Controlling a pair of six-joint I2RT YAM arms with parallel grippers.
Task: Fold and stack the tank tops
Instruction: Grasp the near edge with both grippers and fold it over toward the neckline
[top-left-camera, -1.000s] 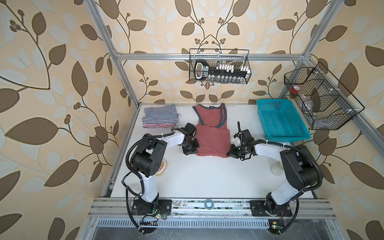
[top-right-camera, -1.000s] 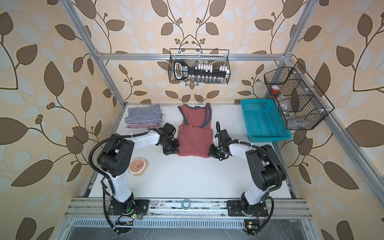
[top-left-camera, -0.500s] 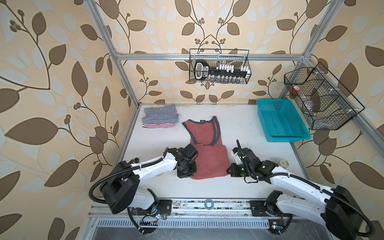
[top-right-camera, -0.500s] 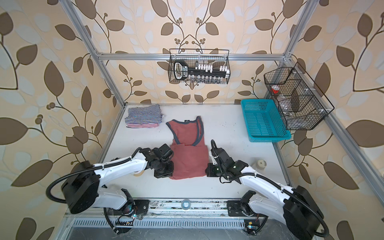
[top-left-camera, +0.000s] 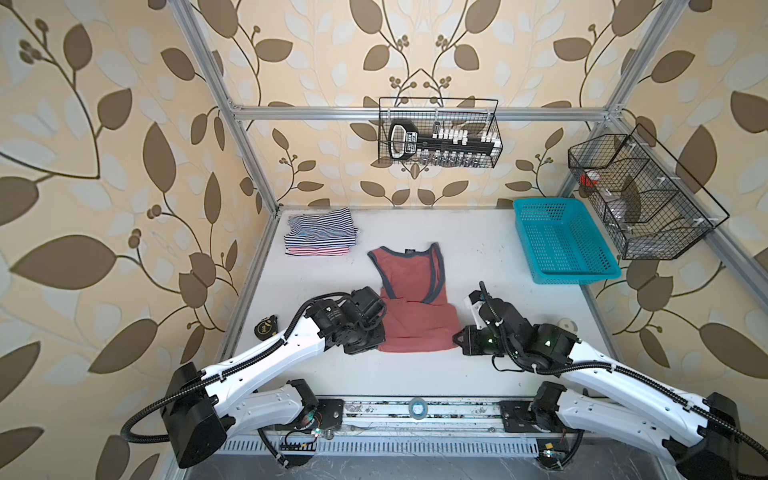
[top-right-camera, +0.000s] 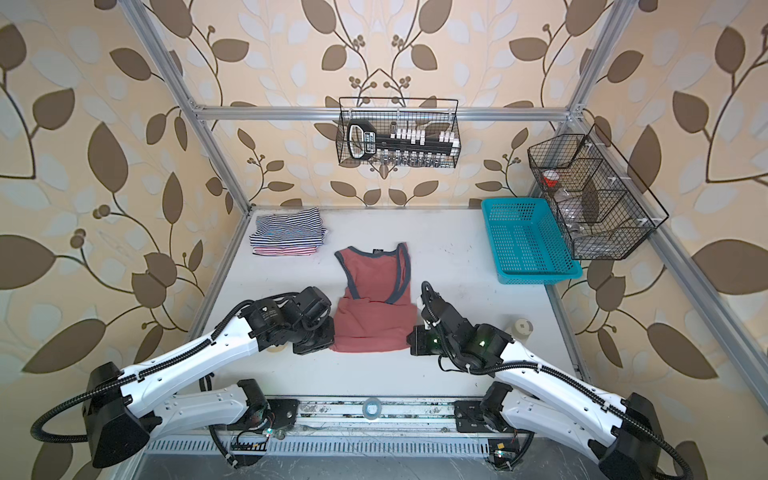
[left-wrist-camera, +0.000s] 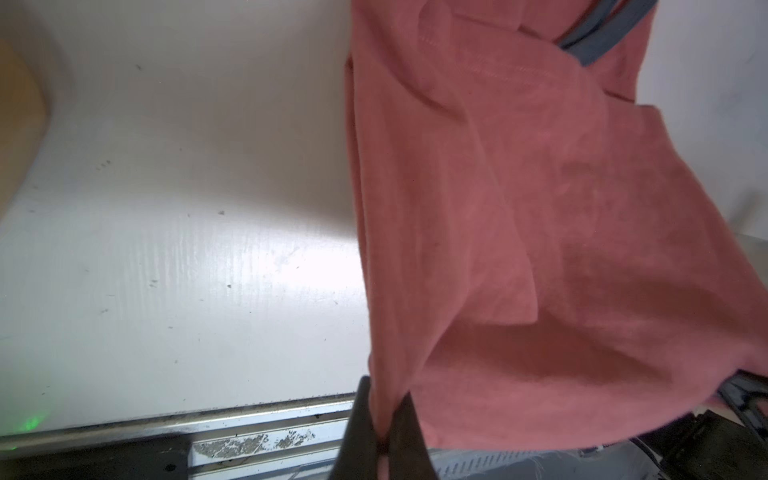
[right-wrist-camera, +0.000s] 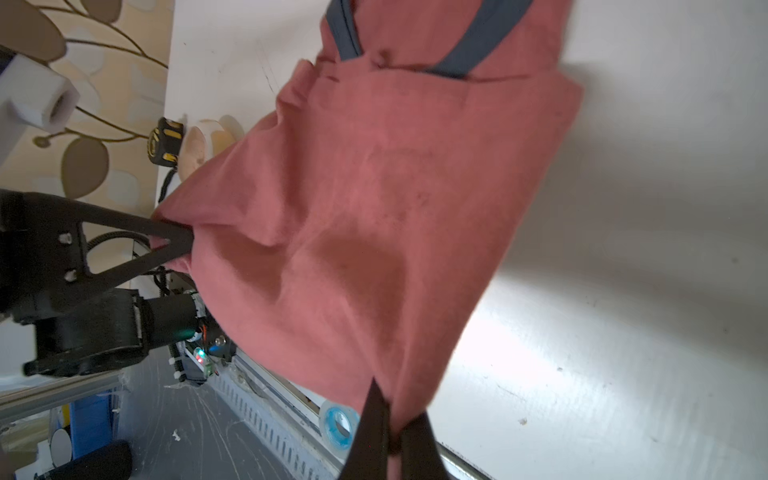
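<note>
**Both top views.** The dusty red tank top (top-left-camera: 415, 320), a soft matte knit with grey-blue banded trim, lies at the centre of the smooth white counter (top-left-camera: 478, 257). Its straps point toward the top of the frame and its hem is folded up to mid-body, leaving a folded edge toward the bottom. Your left gripper (top-left-camera: 376, 344) has its jaws pinched narrow on the folded edge's left corner. Your right gripper (top-left-camera: 458, 338) has its jaws clamped likewise on the right corner. The cloth sags in loose folds between them. At upper left, the navy-white striped top (top-left-camera: 322, 226) sits folded flat on the folded red-white striped top (top-left-camera: 316, 250).
</note>
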